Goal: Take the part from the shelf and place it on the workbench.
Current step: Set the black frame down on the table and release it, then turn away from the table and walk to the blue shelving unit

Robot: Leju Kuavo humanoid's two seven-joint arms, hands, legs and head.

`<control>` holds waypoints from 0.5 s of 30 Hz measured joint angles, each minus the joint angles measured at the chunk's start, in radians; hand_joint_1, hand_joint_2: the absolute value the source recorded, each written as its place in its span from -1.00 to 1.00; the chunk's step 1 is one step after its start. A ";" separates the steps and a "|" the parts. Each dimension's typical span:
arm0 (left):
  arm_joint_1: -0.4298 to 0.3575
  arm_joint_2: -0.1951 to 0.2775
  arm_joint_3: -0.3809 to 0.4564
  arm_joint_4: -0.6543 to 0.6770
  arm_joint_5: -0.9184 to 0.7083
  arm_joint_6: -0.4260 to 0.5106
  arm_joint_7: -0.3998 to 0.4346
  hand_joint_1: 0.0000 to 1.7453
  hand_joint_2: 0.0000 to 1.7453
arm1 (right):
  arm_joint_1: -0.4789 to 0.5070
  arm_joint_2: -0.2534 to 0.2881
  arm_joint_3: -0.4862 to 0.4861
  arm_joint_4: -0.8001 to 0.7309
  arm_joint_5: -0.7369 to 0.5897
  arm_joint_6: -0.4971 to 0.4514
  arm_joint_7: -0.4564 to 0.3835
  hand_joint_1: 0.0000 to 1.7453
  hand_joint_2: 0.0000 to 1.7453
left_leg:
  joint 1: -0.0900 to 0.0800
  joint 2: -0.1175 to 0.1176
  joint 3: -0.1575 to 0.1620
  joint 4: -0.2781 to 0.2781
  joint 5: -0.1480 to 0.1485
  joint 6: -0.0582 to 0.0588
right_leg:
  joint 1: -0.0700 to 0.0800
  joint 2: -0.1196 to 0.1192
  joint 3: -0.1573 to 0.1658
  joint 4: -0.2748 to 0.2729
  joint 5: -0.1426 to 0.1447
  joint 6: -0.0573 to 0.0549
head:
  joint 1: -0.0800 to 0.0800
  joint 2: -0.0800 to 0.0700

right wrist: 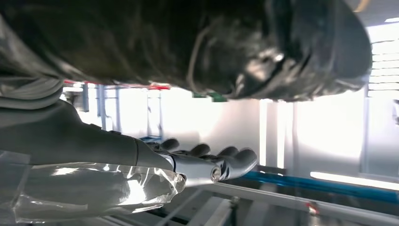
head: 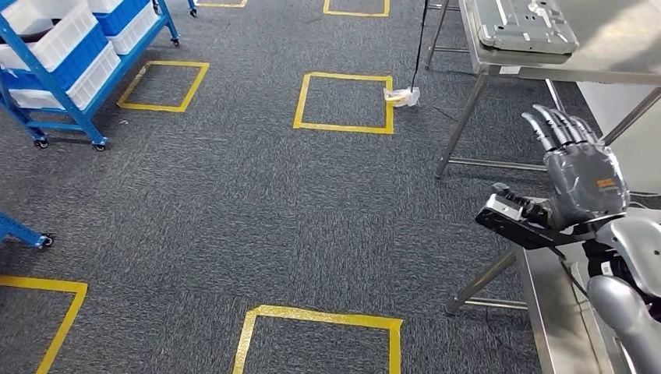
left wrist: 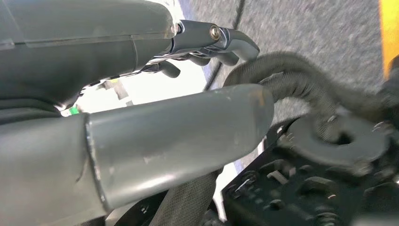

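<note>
In the head view my right hand (head: pixel 583 178) is raised at the right edge with its fingers straight, pointing away from me. A flat black camera mount juts out from its wrist, and the hand, holding nothing, is over the corner of a near steel workbench (head: pixel 555 319). Seen from the right wrist, the same hand (right wrist: pixel 207 162) stretches out flat beside a large dark mass (right wrist: pixel 211 42), its own thumb. My left hand (left wrist: pixel 207 44) hangs low, holding nothing, fingers loosely apart beside the thick thumb (left wrist: pixel 179 136). The blue shelf (head: pixel 66 74) with white bins stands at the far left.
A second steel workbench (head: pixel 616 54) at the far right carries a grey metal plate (head: pixel 526 27). Yellow tape squares (head: pixel 344 103) mark the grey carpet. A small yellow-white item (head: pixel 401 96) on a black cable lies by that bench's leg. Another blue frame foot (head: pixel 23 232) pokes in at left.
</note>
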 joint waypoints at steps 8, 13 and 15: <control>0.004 -0.003 -0.008 0.001 -0.016 0.002 0.000 -1.00 -1.00 | -0.004 0.019 0.030 -0.006 0.000 -0.010 0.000 -1.00 -1.00 | 0.001 0.130 -0.117 0.251 -0.105 -0.025 | 0.001 -0.111 0.018 -0.021 0.003 -0.019 | -0.003 0.000; 0.014 -0.002 -0.008 -0.002 -0.022 0.002 0.000 -1.00 -1.00 | -0.022 0.020 0.036 -0.014 0.006 0.003 0.000 -1.00 -1.00 | -0.009 0.186 0.019 -0.001 -0.019 -0.007 | 0.009 -0.160 0.027 -0.011 -0.015 0.001 | -0.003 0.000; 0.019 -0.002 -0.008 -0.006 -0.029 0.002 0.000 -1.00 -1.00 | -0.025 0.019 0.036 -0.017 0.001 0.004 0.000 -1.00 -1.00 | -0.011 0.164 0.018 -0.005 -0.015 0.006 | 0.008 -0.173 0.030 -0.010 -0.019 0.011 | -0.002 0.000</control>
